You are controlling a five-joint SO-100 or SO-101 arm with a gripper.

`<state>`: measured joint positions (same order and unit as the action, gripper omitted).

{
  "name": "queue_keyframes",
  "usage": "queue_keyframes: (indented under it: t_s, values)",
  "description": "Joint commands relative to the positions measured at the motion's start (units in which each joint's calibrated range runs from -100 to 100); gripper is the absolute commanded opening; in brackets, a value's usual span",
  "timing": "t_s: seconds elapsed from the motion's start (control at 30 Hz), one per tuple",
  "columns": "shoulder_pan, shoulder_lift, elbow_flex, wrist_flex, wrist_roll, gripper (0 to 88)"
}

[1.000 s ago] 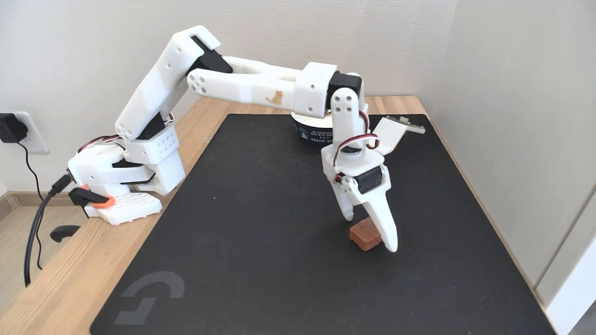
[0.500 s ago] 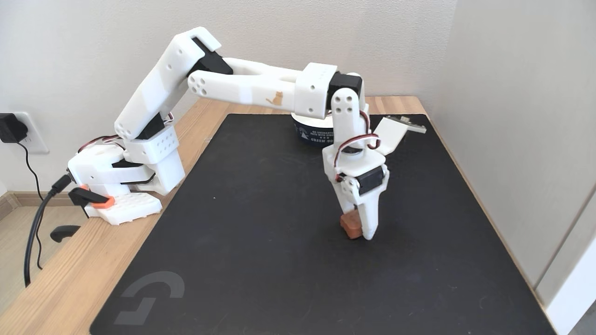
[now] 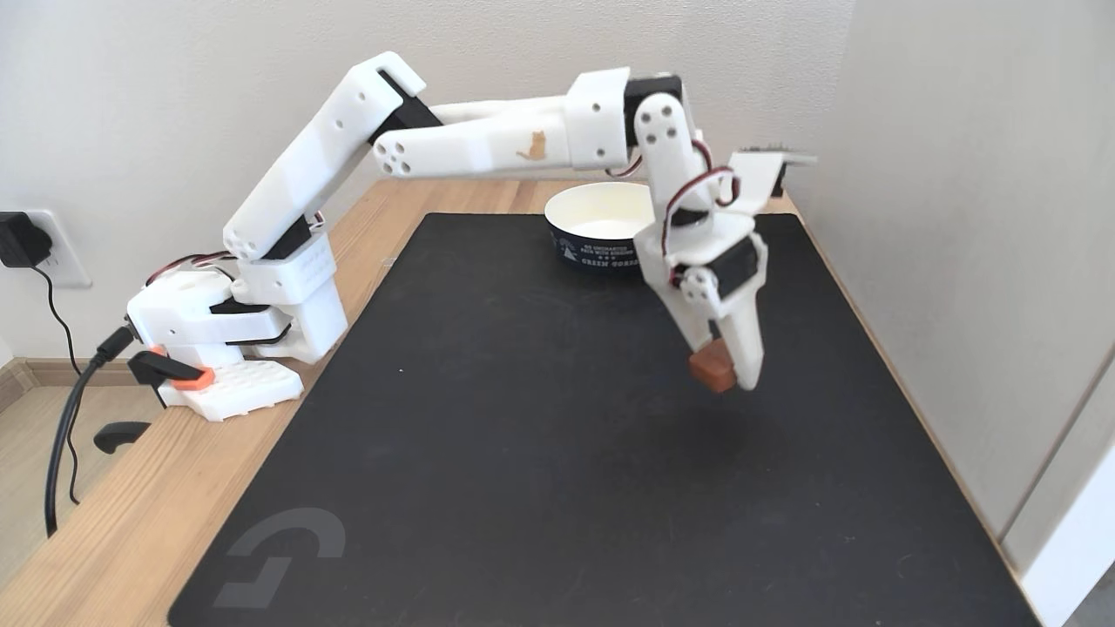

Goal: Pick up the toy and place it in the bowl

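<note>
The toy (image 3: 711, 369) hangs in the air above the black mat (image 3: 523, 453), pinched between the white fingers of the gripper (image 3: 727, 376), which are clamped tight on it. Behind, at the mat's far edge, sits the bowl (image 3: 592, 228), cream inside, partly hidden by the arm (image 3: 488, 148) reaching across from the left.

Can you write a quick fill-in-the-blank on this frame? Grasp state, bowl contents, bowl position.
1. The gripper is shut on the ____.
2. The toy hangs above the black ____, not touching it.
3. The bowl near the mat's far edge has ____ inside it.
4. In the fixed view, the bowl sits ____ the arm's wrist.

Missing words: toy; mat; nothing; behind
</note>
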<state>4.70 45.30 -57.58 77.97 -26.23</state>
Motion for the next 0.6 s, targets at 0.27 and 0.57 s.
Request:
queue_keyframes:
  t_s: [0.27, 0.57]
  values:
    - [-26.5, -27.8, 27.1, -25.7, -8.1, 2.6]
    - [-41.3, -38.9, 61.4, -47.5, -12.8, 2.6]
